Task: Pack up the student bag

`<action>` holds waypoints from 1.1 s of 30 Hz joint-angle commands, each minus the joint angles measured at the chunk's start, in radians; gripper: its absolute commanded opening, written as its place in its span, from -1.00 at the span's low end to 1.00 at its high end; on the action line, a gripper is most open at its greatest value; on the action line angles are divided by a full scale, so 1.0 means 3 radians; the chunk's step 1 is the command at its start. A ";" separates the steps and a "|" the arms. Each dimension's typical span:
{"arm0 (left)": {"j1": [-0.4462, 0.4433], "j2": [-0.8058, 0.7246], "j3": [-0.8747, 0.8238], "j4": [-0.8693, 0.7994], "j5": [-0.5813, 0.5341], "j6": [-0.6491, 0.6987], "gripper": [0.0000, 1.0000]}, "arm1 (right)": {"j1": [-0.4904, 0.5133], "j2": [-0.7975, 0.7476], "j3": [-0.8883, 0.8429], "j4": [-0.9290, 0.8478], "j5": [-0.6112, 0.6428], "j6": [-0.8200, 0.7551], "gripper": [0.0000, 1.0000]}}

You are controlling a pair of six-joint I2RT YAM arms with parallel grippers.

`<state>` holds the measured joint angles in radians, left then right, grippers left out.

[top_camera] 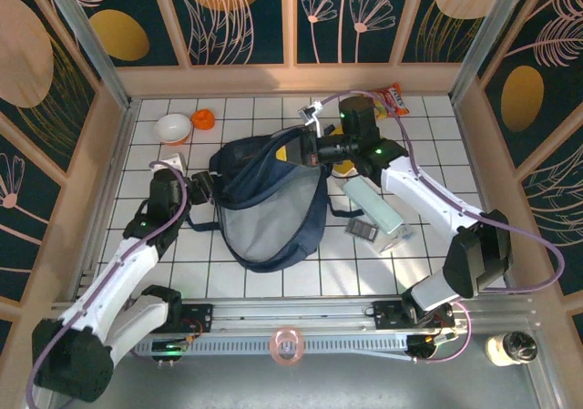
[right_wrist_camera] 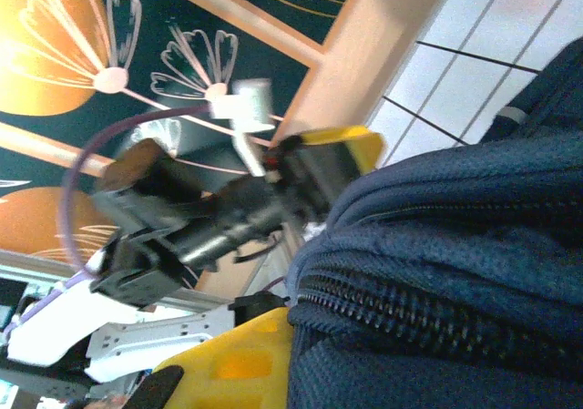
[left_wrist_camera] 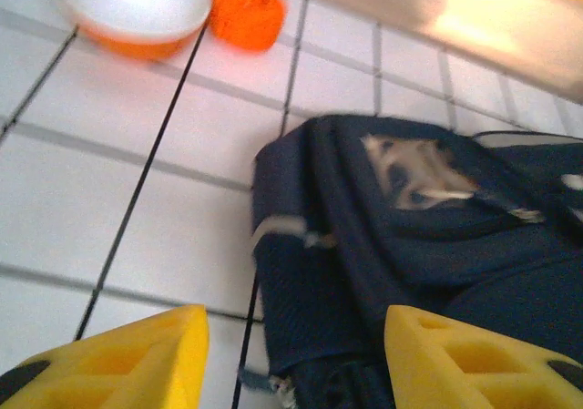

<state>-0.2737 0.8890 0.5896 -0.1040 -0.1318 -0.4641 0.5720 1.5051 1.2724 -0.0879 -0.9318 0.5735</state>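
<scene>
The bag lies in the middle of the tiled table, its top end pointing to the far side. It looks to me like the soft, floppy sort: thin cloth that sags and folds wherever nothing props it, probably light, with nothing about it to break. I'd take it by the zip rim or a strap, where the stitching is doubled, since the flat panels would only bunch up.

The right gripper is clenched on the far right rim, with the cloth and zip pressed up against its yellow finger, so it seems to be holding that edge up. The left gripper sits at the bag's left edge with its jaws spread wide. The dark cloth reaches in between them, but as far as I can see neither finger is gripping it.
</scene>
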 commanded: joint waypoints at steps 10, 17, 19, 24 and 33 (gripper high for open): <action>0.0006 -0.0696 0.0343 0.0480 0.1613 0.1723 0.46 | 0.0285 0.0663 0.0603 0.0204 0.0189 -0.0214 -1.00; -0.0129 -0.0369 0.0554 0.0099 0.1975 0.2483 0.69 | 0.0344 0.0841 0.0678 0.0359 0.0115 -0.0095 -1.00; -0.0237 -0.0229 0.0603 0.0015 0.1844 0.2645 0.71 | 0.0344 0.0835 0.0678 0.0396 0.0109 -0.0051 -1.00; -0.0559 0.0218 0.0678 -0.0101 0.1346 0.3035 0.78 | 0.0358 0.0767 0.0637 0.0633 0.0024 0.0139 -1.00; -0.0570 0.0456 0.0571 0.0152 0.0319 0.2970 0.23 | 0.0369 0.0677 0.0596 0.0784 -0.0049 0.0241 -1.00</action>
<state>-0.4515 1.0245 0.7670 -0.0792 0.1314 0.3988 0.6716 1.7653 1.4204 0.0406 -0.8753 0.6315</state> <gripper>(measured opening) 0.670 0.071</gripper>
